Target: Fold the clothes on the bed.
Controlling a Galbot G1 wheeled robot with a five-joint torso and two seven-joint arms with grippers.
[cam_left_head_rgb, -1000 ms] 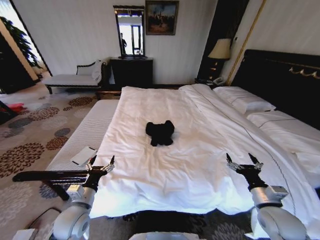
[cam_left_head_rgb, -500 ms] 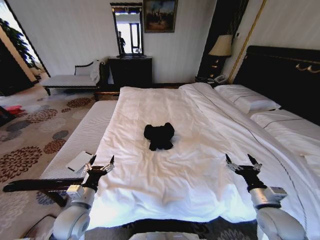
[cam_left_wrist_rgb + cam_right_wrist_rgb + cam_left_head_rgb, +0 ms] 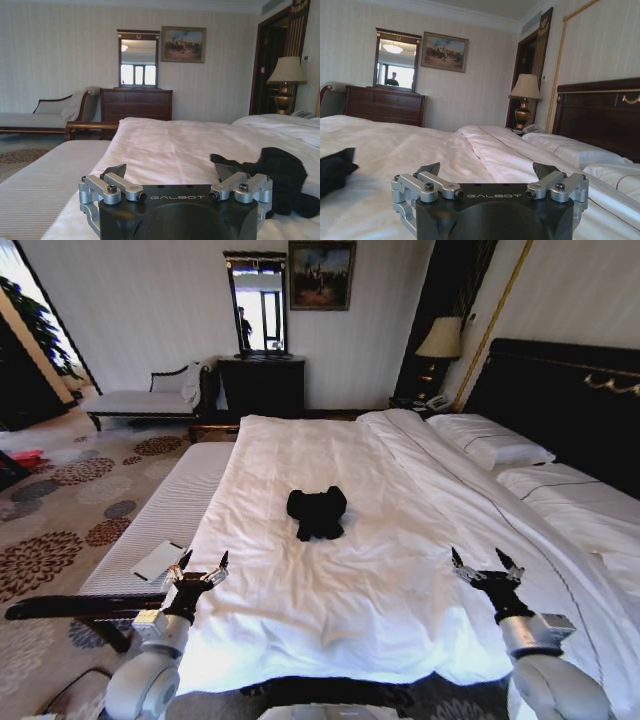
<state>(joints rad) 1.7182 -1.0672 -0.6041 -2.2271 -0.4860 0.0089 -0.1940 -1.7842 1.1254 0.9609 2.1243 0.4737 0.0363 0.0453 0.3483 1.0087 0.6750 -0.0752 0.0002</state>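
Both claws, left claw point(image 3: 199, 567) and right claw point(image 3: 485, 565), gape wide above the bed point(image 3: 330, 590), short of the crumpled clothes point(image 3: 317, 512).

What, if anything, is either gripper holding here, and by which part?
Nothing is held. The left gripper and right gripper are both open and empty near the bed's front edge, apart from the crumpled black T-shirt.

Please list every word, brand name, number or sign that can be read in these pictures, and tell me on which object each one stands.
"GALBOT": on the black body of the left gripper, left wrist view.
"GALBOT": on the black body of the right gripper, right wrist view.
The black T-shirt lies crumpled on the bed; no lettering can be read on it.
The framed painting on the wall bears no readable text.
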